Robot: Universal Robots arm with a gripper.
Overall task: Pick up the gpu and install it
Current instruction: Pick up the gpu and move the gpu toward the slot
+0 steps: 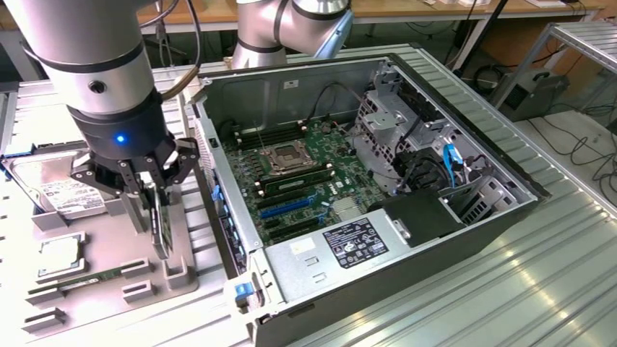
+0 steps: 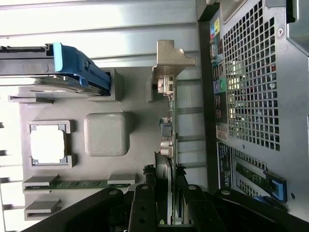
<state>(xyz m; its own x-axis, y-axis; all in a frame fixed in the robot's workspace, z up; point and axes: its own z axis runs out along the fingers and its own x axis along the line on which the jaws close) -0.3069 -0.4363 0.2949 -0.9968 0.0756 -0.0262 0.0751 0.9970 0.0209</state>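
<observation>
Left in the exterior view, the hand covers the gpu's upper part and seemingly part of the hard drive; the arm is cut by the top edge.

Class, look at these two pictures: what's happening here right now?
A robot arm's gripper is down over the gpu, a thin black card held on edge just above the gray parts tray. The card is in the gripper, not yet in the computer. The open computer case stands right beside the tray, its motherboard exposed.
</observation>
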